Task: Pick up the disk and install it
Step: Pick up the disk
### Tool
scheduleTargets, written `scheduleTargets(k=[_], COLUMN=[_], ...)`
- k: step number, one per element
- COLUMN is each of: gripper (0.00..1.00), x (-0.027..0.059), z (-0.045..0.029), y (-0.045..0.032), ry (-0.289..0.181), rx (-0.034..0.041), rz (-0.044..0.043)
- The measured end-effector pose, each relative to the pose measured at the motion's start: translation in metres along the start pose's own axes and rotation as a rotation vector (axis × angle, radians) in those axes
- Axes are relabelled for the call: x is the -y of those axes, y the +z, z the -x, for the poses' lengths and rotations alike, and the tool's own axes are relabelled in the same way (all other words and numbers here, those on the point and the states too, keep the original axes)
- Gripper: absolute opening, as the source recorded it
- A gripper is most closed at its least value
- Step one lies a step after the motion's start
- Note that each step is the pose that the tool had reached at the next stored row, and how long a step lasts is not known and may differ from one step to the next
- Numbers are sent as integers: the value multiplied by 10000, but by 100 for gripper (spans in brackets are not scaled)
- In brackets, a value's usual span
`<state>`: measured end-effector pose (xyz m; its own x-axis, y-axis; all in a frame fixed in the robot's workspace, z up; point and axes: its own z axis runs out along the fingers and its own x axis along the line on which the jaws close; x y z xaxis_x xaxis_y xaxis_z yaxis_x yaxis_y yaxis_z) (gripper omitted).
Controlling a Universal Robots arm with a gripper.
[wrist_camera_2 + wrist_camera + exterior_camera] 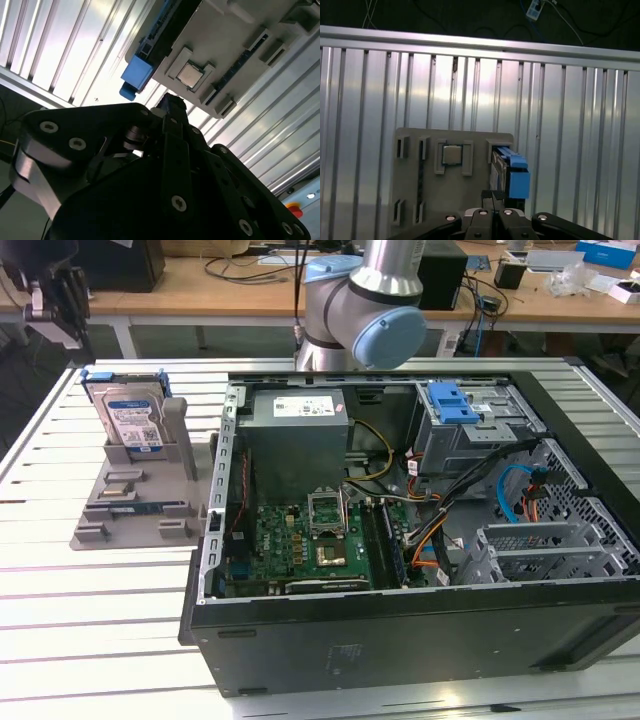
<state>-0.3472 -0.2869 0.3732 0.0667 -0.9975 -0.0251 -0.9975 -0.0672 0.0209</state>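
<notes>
Disk: the disk [133, 418] is standing on edge in a slot of the grey holder [125, 502], label facing the camera, on the bench [60, 590] at the exterior view's left of the open case [400, 540]. In both wrist views its blue frame is showing at the holder's edge [515, 175], [136, 74].

Pincer: the pincer [493, 197] is hanging above the holder and looking down on it; its two fingers are lying together with no gap showing, holding nothing and touching nothing. In the second wrist view the black fingers [172, 112] are pointing toward the blue frame, apart from it.

Holder contents: a small square chip [452, 155] is sitting in a pocket beside the disk's slot, and a thin dark strip is lying in another slot nearby.

Step in hand: this looks like the approach to the pick; the disk is not yet gripped.

Doing it well: the fingers are needing to part wider than the disk before descending, and to line up across its thin faces, not its blue ends. A straight vertical descent should keep them off the slot's walls and the chip.

Risk: a skewed grip could jam the disk in its slot or drag the holder along.

Case: the blue-latched drive bay [455, 405] is sitting at the case's far corner, beside the arm's base [360, 310].
</notes>
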Motion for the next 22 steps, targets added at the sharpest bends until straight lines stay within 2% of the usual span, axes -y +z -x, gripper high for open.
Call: scheduleTargets(k=[8,20,22], gripper=[11,11,11], x=[24,35,42], z=[115,195,229], y=[2,5,5], ry=[0,0,0], rx=[0,0,0], rz=[0,0,0])
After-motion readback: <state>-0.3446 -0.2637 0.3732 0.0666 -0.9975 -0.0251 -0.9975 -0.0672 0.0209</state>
